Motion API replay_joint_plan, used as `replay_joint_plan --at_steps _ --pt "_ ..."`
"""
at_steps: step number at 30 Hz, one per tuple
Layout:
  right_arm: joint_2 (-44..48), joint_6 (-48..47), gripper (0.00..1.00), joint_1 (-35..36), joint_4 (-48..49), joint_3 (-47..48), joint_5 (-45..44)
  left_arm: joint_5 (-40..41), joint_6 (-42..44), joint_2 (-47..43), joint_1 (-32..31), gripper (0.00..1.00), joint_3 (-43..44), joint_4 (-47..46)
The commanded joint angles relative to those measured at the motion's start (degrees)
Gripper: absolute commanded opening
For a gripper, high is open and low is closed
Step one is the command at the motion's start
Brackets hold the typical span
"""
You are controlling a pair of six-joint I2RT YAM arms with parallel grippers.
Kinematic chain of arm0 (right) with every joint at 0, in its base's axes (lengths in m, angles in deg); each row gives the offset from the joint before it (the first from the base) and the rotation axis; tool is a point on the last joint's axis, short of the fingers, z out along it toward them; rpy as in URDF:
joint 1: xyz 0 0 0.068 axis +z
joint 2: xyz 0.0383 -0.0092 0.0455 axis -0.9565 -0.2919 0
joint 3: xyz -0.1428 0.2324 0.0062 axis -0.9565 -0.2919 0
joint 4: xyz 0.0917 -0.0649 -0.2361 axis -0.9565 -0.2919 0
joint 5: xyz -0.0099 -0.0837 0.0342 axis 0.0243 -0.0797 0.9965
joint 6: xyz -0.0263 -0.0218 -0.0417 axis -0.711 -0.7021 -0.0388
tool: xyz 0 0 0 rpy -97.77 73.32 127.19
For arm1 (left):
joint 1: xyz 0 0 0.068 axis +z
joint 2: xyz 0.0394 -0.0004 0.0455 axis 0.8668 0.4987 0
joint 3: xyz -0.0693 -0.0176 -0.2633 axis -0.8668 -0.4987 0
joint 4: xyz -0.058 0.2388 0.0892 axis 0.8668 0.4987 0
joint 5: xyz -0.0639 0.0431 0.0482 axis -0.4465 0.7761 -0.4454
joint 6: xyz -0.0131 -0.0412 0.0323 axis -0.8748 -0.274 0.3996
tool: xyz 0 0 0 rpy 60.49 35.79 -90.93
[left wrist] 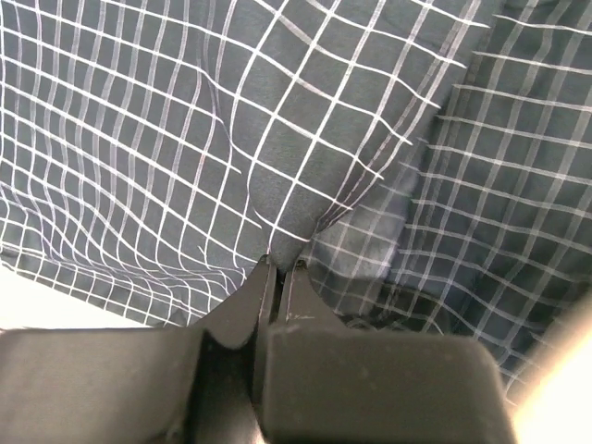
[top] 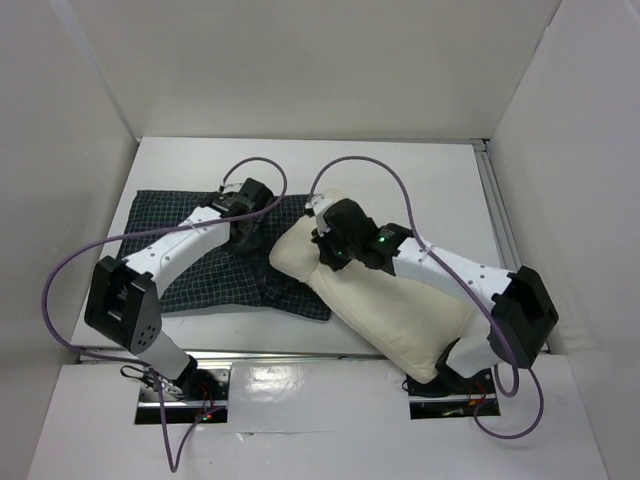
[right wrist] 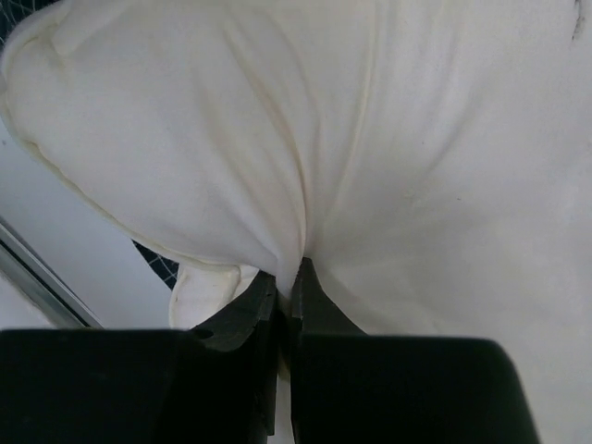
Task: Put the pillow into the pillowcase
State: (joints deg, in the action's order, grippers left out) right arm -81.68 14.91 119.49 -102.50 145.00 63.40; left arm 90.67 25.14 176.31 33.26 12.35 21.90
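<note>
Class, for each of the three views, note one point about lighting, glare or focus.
Top external: bright glare on the glossy near ledge. Left wrist: the pillowcase grid is sharp, while the left gripper body is a blurred dark mass. Right wrist: the pillow looks nearly washed out, with only soft fold shadows running to the right gripper.

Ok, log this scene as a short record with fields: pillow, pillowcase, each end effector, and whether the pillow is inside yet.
pillow: cream, lying diagonally on the white table, one corner overlapping the pillowcase
pillowcase: dark checked cloth, spread out left of the pillow
left end effector: shut on a pinch of pillowcase
right end effector: shut on a pinch of pillow
pillow inside: no
</note>
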Motion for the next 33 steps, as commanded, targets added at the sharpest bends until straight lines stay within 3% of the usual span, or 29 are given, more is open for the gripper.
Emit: replay_joint_plan --at_steps 1,9,15,21,26,33 --pt "-3.4 2.7 0.0 4.6 1.0 1.9 -4.4 0.0 -0.3 -4.4 -1.8 0.0 0.3 1.2" --pt "-16.3 3.2 0.0 7.0 2.1 12.3 -11.4 -1.2 0.5 -8.6 -4.4 0.0 -0.7 -0.1" --pt "-18.0 2.9 0.0 7.0 3.7 18.7 -16.2 -2.0 0.4 -9.8 -5.4 0.0 -2.6 -0.8" --pt "-19.1 -2.3 0.0 8.4 4.7 22.3 0.6 -1.8 0.4 -9.3 -5.4 0.0 -1.9 -0.3" --pt "-17.5 -5.5 0.0 14.1 6.9 14.7 2.7 -0.6 -0.9 -7.3 -5.4 0.0 0.8 1.0" --pt "-24.5 -0.7 0.0 17.1 7.7 12.6 1.1 0.8 -3.4 -7.3 -4.3 0.0 1.9 2.8"
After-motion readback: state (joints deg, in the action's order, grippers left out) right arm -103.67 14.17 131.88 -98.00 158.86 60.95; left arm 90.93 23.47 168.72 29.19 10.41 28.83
